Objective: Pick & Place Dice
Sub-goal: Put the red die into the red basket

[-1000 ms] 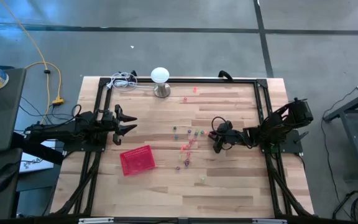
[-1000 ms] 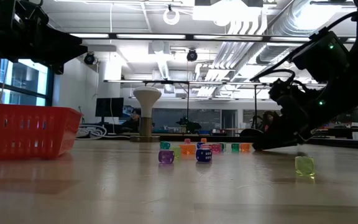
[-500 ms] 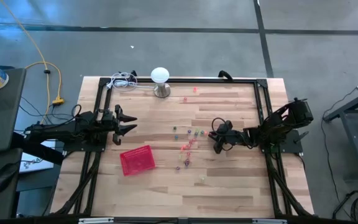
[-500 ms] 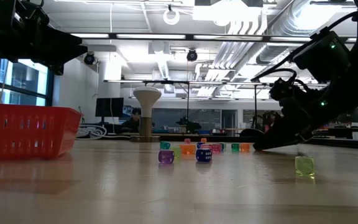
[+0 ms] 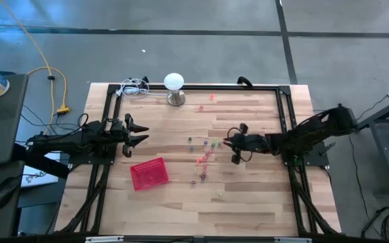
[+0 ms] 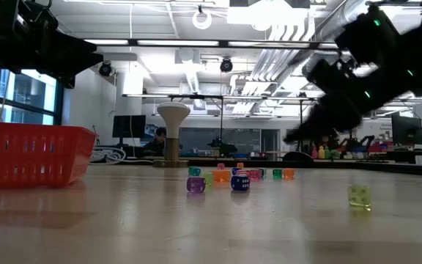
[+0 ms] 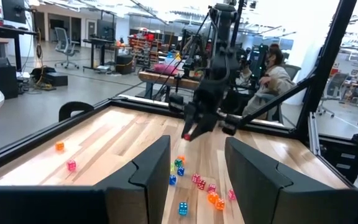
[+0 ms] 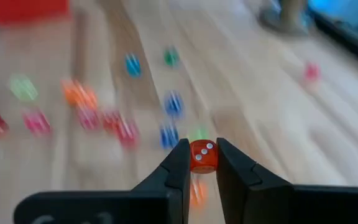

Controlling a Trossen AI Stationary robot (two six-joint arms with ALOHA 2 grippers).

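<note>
Several tiny coloured dice [image 5: 204, 152] lie scattered on the wooden table's middle, and they also show in the low view [image 6: 233, 178]. One yellow-green die [image 6: 358, 195] lies apart, nearer the front. My right gripper [image 5: 234, 145] hangs above the table to the right of the cluster, shut on a red die [image 8: 202, 155]. My left gripper [image 5: 140, 133] waits open at the table's left, just beyond the red mesh basket [image 5: 148, 173]. My right gripper pinches the red die by two opposite faces [image 8: 193, 157] between its two fingertips [image 8: 178, 163]. The fingers slant down toward the table's left. The die is lifted clear of the table, a white-pipped face showing between the fingertips [image 7: 186, 135].
A white mushroom-shaped lamp [image 5: 174, 84] and a coil of white cable [image 5: 134, 88] stand at the far edge. A black metal frame [image 5: 283, 108] borders the table. Two stray dice [image 5: 208, 101] lie near the far edge. Bare wood lies along the near side.
My right gripper has risen from the table top, where its fingertips rested beside the dice, and now hangs well above it. Its wrist has rolled, and the arm has stretched out toward the table's left.
</note>
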